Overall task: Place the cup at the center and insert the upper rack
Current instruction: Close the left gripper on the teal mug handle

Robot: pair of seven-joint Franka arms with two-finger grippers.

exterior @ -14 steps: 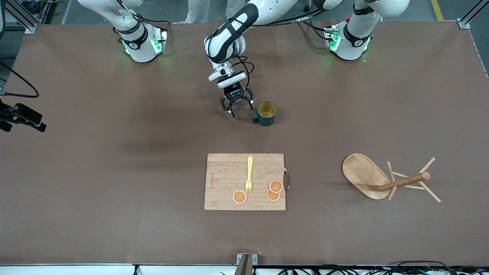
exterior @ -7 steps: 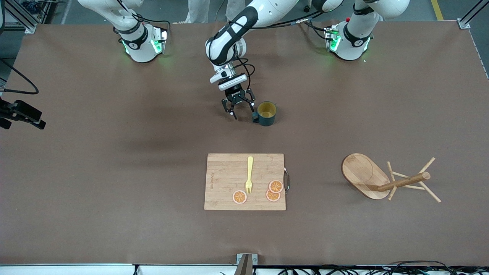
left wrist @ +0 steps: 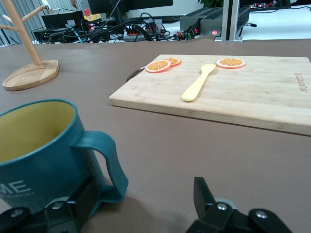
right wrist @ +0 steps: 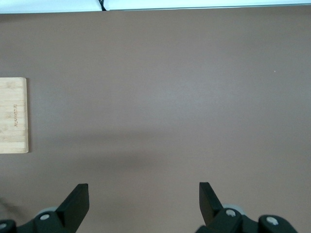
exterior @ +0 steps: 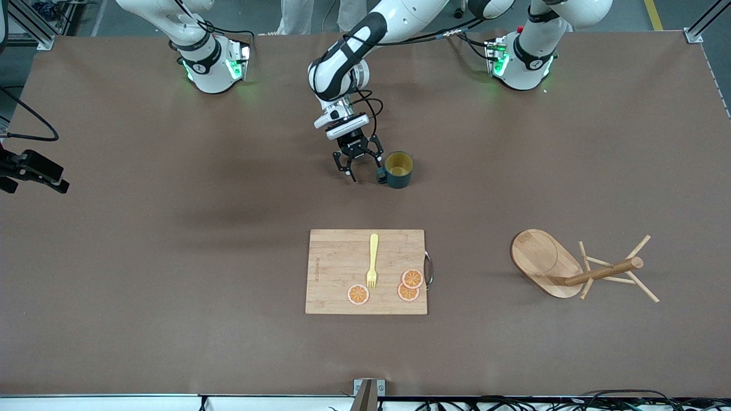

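Observation:
The dark teal cup with its yellow inside stands upright on the table near the middle, its handle turned toward my left gripper. My left gripper hangs low beside it, open. In the left wrist view the gripper has the handle between its fingers, close to one finger and well apart from the other. The upper rack, a light wooden mug tree, stands toward the left arm's end of the table; it shows upright in the left wrist view. My right gripper is open over bare table.
A wooden cutting board lies nearer to the front camera than the cup. It carries a yellow fork and three orange slices. One edge of the board shows in the right wrist view. Brown table surface surrounds everything.
My left gripper has shifted a little toward the cup's handle and lower, its fingers narrowing slightly. The cup, the rack and the right gripper have not moved.

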